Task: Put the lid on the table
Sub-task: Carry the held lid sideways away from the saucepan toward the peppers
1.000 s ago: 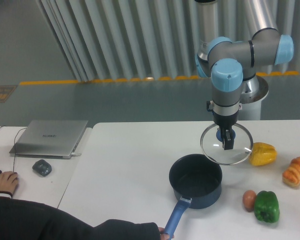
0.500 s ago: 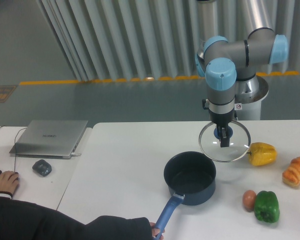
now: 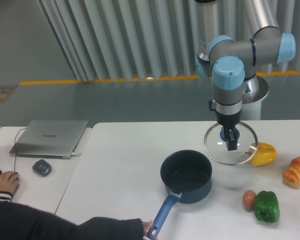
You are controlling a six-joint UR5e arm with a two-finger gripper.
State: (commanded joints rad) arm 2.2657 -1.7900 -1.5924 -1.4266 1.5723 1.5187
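The pincer (image 3: 231, 140) is clenched on the blue knob of the lid (image 3: 230, 143), which is held tilted in the air, right of the pot (image 3: 186, 176). Bare table (image 3: 135, 155) is seen directly beneath, so the lid must be lowered.

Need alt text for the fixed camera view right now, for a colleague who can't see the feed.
The arm's pincer holds the glass lid by its blue knob, above the white table, right of the open dark blue pot. A person's hand grips the pot's handle at the bottom edge. A yellow pepper, a bread roll, an egg and a green pepper lie to the right.
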